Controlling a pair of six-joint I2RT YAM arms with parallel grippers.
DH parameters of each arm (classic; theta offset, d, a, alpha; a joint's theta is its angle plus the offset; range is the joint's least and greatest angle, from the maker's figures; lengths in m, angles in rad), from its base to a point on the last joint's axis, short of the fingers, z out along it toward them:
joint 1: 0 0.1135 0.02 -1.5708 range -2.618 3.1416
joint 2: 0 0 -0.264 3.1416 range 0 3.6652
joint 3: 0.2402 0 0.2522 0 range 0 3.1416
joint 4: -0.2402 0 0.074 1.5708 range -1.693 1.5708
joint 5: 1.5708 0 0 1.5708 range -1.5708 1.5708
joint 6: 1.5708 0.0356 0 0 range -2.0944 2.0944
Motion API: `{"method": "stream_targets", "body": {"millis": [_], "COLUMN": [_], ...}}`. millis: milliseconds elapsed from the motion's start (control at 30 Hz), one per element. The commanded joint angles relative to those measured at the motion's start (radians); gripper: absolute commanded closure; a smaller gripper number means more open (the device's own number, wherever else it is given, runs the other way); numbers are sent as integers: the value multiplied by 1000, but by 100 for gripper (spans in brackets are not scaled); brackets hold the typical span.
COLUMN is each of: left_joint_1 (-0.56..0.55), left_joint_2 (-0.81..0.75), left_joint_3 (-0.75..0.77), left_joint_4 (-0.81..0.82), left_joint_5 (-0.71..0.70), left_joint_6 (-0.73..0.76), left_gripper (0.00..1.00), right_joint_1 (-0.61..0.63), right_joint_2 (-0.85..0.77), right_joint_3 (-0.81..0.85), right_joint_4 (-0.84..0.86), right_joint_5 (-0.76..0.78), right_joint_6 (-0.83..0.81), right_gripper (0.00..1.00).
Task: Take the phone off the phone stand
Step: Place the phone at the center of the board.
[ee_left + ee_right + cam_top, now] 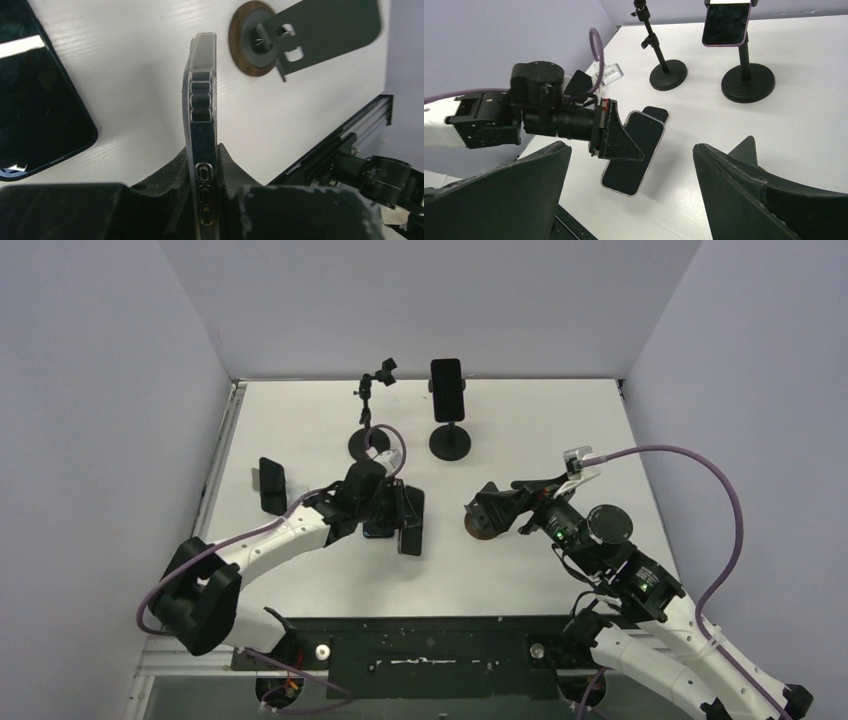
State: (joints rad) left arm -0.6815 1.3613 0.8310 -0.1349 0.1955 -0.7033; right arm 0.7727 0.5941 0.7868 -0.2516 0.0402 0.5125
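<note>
Quick look from my remote station; the left gripper is clenched on the phone, the one in the clear case; its fingers pinch front and back, so on the left wrist cam I'm staring straight down the side edge with the buttons. So the phone is off its stand and sits in that grip, left of centre over the table, tilted with its free end low; can't tell if that end touches the surface.

The phone stand, the one with the round brown base, stands just right of the phone, apart from it; its dark plate is bare. The right gripper hangs right at that stand with its jaws spread wide, grasping nothing.

Other stuff: a dark phone lies flat beside the held one; another phone stands propped up near the left wall; at the far side a black stand with a bare clamp, and right of it a second black stand carrying a purple-edged phone.
</note>
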Motion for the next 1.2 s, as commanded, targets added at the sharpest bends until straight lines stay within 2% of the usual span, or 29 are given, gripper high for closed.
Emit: {"method": "stream_targets", "body": {"millis": [0, 167, 433, 1167], "left_joint_1": [-9, -12, 2, 71], "left_joint_2": [84, 230, 370, 502], "left_joint_3": [101, 195, 265, 313], "left_joint_4": [7, -14, 9, 43], "left_joint_5": [-23, -9, 14, 77], "left_joint_6": [-29, -34, -70, -116], "left_gripper": [100, 100, 100, 100], "right_joint_1": [-2, -1, -1, -1], "right_joint_2": [-2, -11, -16, 5], "right_joint_3": [-9, -11, -41, -82], "right_joint_4": [11, 3, 12, 63], "right_joint_5": [23, 20, 9, 7], "right_joint_6": [-12, -12, 0, 32], "right_gripper": [0, 0, 0, 0]}}
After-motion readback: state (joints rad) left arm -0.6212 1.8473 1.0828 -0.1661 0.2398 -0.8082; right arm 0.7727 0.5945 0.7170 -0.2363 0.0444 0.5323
